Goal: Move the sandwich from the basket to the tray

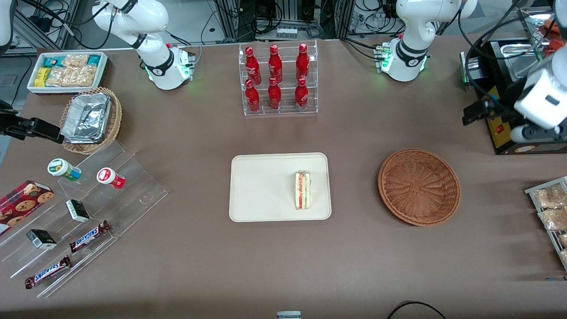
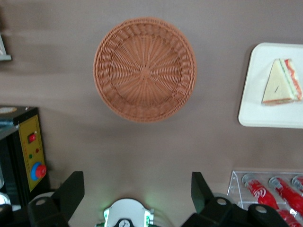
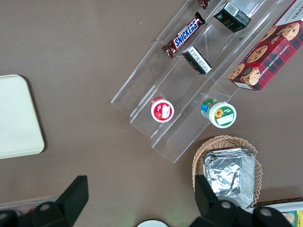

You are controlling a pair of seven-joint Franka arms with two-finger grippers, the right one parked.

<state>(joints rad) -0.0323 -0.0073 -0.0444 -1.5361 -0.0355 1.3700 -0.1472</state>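
Observation:
The sandwich [image 1: 303,190] [image 2: 282,82] lies on the cream tray [image 1: 261,186] [image 2: 258,109], near the tray's end that faces the basket. The reddish-brown wicker basket [image 1: 419,186] [image 2: 145,69] sits on the table beside the tray, toward the working arm's end, with nothing in it. My gripper [image 1: 471,114] [image 2: 136,182] hangs high over the table, farther from the front camera than the basket, next to the black box. It is open, its fingers wide apart with nothing between them.
A black control box [image 1: 509,102] [image 2: 28,151] stands by my gripper. A clear rack of red bottles [image 1: 279,79] stands farther back than the tray. Snack packets [image 1: 551,212] lie at the working arm's end. Acrylic steps [image 1: 79,212], a foil-filled tan basket [image 1: 91,119] and a white bin [image 1: 66,71] fill the parked arm's end.

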